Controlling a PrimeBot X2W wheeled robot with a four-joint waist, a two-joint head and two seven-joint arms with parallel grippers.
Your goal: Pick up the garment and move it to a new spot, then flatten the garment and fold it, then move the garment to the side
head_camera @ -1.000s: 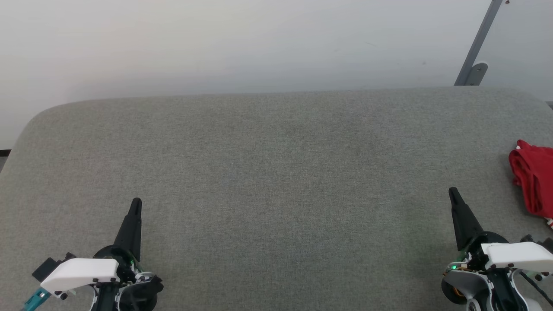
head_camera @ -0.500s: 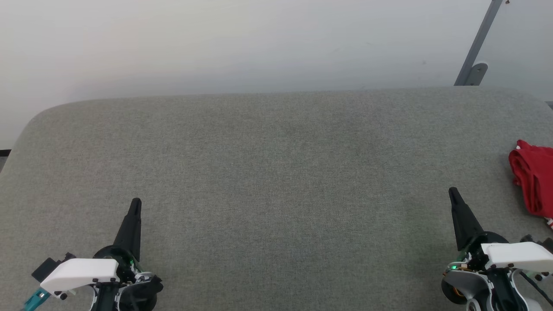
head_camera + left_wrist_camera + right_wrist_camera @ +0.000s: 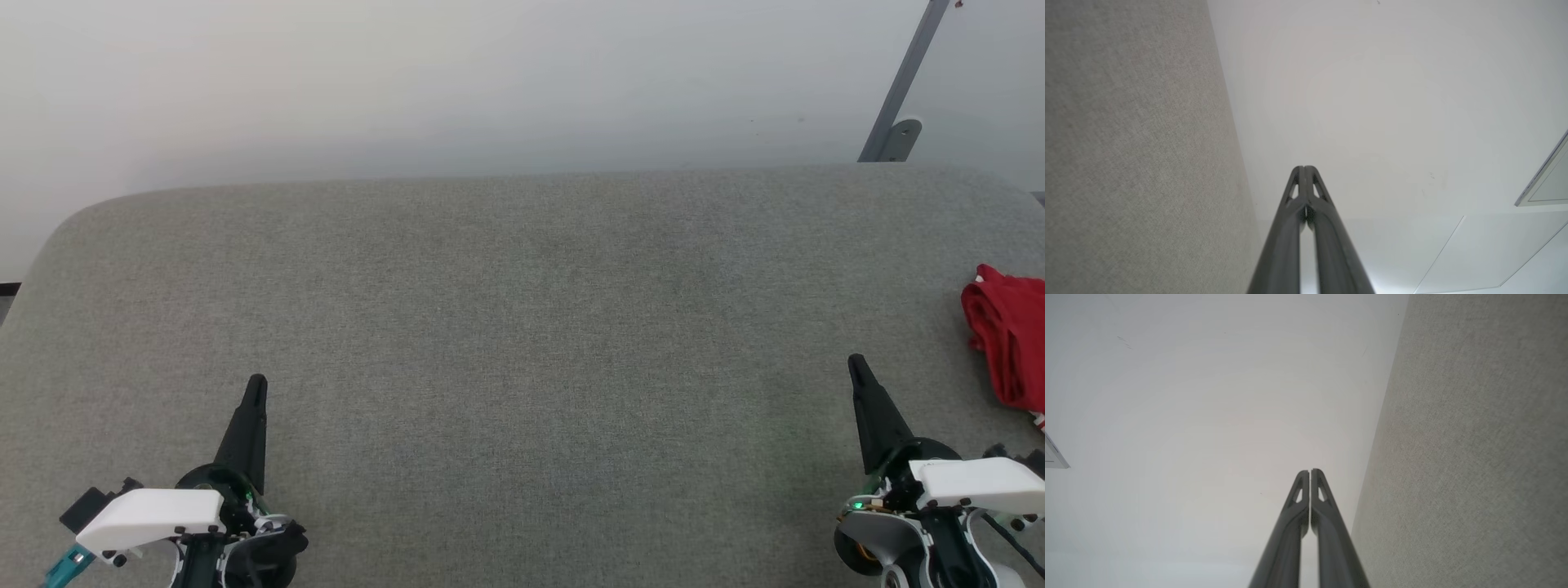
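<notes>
The folded red cloth garment (image 3: 1011,343) lay at three o'clock on the grey fabric-covered tabletop (image 3: 522,327), with a plain pale wall (image 3: 408,82) at twelve. The left gripper (image 3: 255,382) at seven and the right gripper (image 3: 856,361) at five were both pinched shut, holding nothing.

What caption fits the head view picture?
Left gripper and right gripper shut above grey table; red garment folded at right edge.

No change is visible: the folded red cloth garment (image 3: 1006,339), the grey fabric-covered counter (image 3: 522,327), the dark-fingered left hand (image 3: 256,382) and the right hand (image 3: 856,361) all keep their earlier places.
</notes>
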